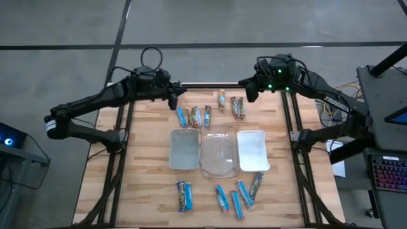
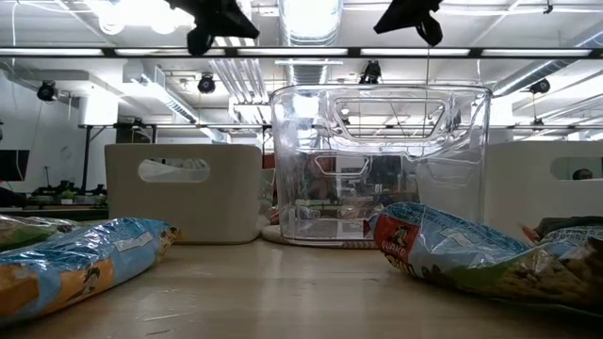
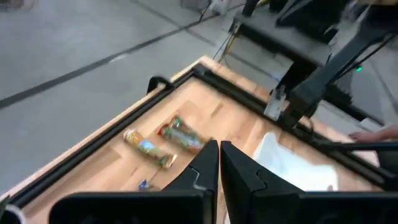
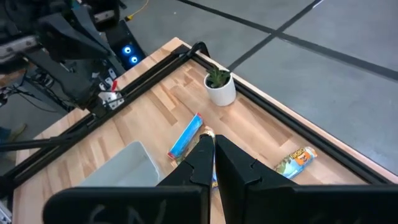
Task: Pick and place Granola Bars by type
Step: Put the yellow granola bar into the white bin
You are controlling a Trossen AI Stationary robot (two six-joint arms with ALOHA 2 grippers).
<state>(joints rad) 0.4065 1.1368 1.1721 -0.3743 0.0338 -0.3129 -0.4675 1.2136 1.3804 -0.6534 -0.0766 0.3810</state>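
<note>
Little writing can be read — the red patch on the crinkled foil bar [image 2: 443, 247] close to the low camera carries a logo too blurred to name. The granola bars lie in two loose rows on the pale wood-plank worktop [image 1: 140, 172]: one row [image 1: 206, 113] at the far edge near both arms, the other [image 1: 222, 194] at the near edge. Their wrappers are shiny and creased, blue or brown-orange.

Between the rows sit three rectangular trays side by side: a grey one [image 1: 184, 150], a clear plastic one [image 1: 220, 152] with a ridged floor, and a white one [image 1: 252, 150].

The left gripper [image 1: 173, 100] hangs above the far row's left end, its jaws pressed together with nothing between them. The right gripper [image 1: 250, 93] hangs above the far row's right end — jaws likewise closed and empty. A small white pot [image 4: 222, 90] with a green plant stands at the worktop's far edge.
</note>
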